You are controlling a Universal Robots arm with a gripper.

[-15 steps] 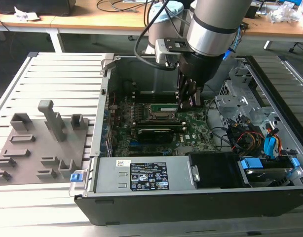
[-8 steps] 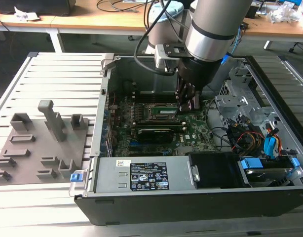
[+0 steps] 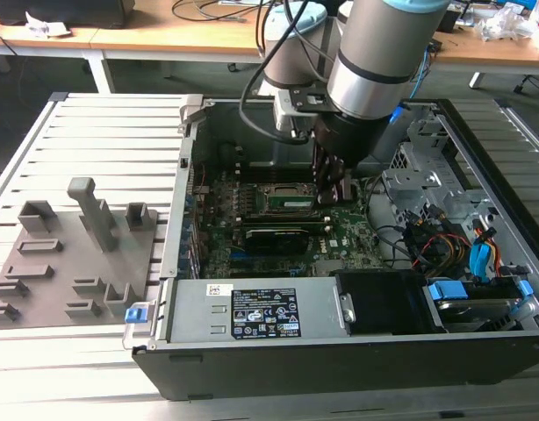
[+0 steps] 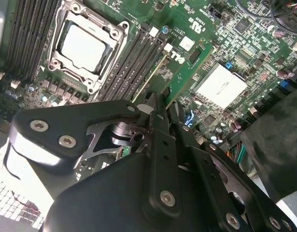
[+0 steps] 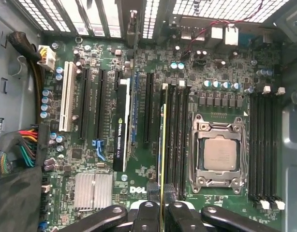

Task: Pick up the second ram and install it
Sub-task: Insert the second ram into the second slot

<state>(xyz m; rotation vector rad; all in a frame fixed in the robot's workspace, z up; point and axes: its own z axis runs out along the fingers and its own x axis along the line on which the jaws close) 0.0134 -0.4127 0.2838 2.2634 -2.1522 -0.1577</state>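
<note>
- Presently my pincer (image 5: 163, 207) is clamped on the second ram (image 5: 163, 145), a finger against each face, as seen in both wrist views.
- The second ram runs straight out from my fingertips, edge-on, lined up along the memory slots (image 5: 177, 140); I cannot tell whether it is seated.
- CPU socket (image 5: 218, 154): just past those slots, to one side of the pincer.
- Black card (image 5: 121, 125): on the pincer's other side, standing in its slot.
</note>
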